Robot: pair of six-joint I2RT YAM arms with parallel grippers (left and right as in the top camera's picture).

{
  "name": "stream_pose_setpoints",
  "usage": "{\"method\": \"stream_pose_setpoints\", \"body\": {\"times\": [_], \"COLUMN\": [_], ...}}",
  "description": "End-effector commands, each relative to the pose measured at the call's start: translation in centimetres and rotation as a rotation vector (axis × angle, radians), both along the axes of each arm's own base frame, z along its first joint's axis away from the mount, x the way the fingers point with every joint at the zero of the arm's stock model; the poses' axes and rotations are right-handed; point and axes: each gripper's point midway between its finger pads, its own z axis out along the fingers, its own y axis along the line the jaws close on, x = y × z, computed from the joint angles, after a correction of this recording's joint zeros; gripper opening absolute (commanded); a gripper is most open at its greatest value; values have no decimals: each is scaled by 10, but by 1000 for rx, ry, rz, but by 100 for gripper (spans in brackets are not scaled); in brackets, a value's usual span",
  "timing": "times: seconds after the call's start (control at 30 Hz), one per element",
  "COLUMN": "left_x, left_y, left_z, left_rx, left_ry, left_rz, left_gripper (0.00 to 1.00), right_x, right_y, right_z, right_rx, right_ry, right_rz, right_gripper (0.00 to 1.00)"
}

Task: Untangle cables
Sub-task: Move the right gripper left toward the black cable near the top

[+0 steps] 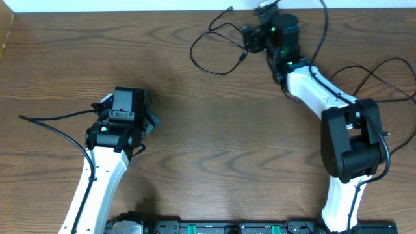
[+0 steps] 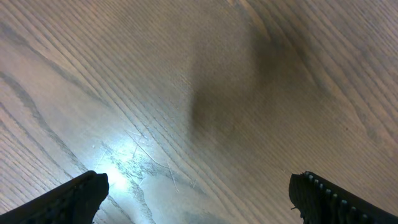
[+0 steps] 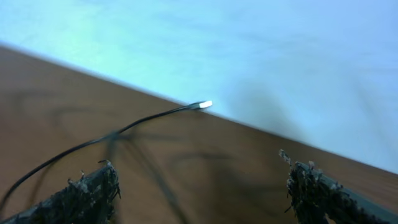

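Thin black cable (image 3: 149,118) across brown wooden worktop (image 1: 195,130), running lengthwise toward far edge, pale plug tip (image 3: 202,104) leading; left hand (image 2: 196,183) and right hand (image 3: 199,169) both spread open.

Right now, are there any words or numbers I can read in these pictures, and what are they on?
No words or numbers can be read.
table: plain wood grain, no print.
cable and its plug: no marks show.
black bar at the table's near edge: green bits, too small to read.
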Motion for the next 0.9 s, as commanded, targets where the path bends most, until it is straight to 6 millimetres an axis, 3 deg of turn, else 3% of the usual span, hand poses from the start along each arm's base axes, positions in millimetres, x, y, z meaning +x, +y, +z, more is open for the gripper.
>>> {"method": "stream_pose_setpoints", "body": {"times": [0.0,0.23,0.63,0.87], "left_x": [4,4,4,4], "left_y": [5,5,5,5], "left_z": [6,6,6,6], "left_rx": [23,23,23,23], "left_ry": [-13,-13,-13,-13], "left_rz": [8,8,8,8], "left_gripper": [98,98,98,98], "right_x": [-16,-42,-92,-132], "right_y": [31,57,102,129], "right_z": [-26,-66,-94,-122], "right_rx": [-37,-73,-96,-155], "right_ry": [55,188,322,360], "right_rz": [118,202,388,511], "right_gripper": [87,87,81,84]}}
